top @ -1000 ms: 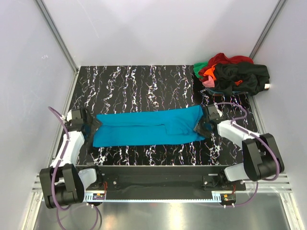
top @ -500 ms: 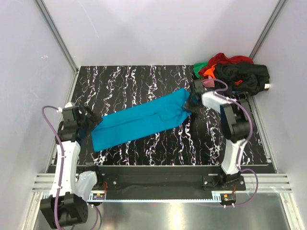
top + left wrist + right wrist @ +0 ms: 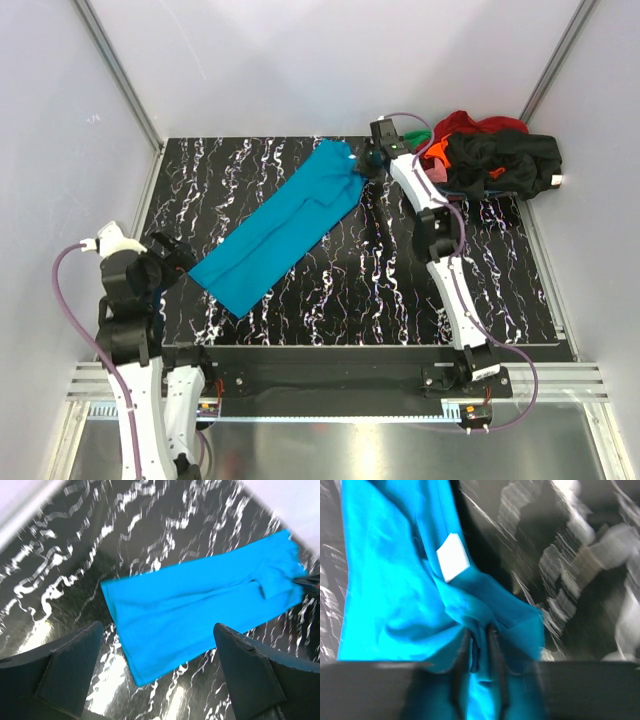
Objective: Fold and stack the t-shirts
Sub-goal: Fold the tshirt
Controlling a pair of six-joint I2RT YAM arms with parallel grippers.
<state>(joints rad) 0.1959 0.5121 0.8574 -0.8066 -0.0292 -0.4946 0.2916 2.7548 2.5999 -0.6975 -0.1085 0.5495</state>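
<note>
**Your right gripper (image 3: 368, 163) is pinching the teal-blue t-shirt (image 3: 285, 225); your left gripper (image 3: 178, 258) is standing open**

You are looking at the teal-blue t-shirt lying as one long, narrow strip across the black marbled table (image 3: 330, 310). In the top view it is running on a diagonal, from the near-left part of the table up toward the far middle. Your right arm is reaching well out over the table, and its gripper is sitting at the far end of that strip. In the right wrist view the fingers (image 3: 496, 652) are standing close together with a bunched fold of teal cloth caught between them. A small white tag (image 3: 452, 557) is showing on the cloth just beyond them. That view is blurred, so you cannot tell whether this end is resting on the table or hanging just off it.

Your left gripper is hovering at the left edge of the table, just beside the strip's near end. In the left wrist view its two fingers (image 3: 70, 667) are standing wide apart with nothing between them, and the shirt is lying flat on the table beyond them.

The other t-shirts (image 3: 495, 160) are lying in a loose heap at the far right corner. Black is lying on top, with red, orange, green and pink showing around it, close beside your right arm.
</note>
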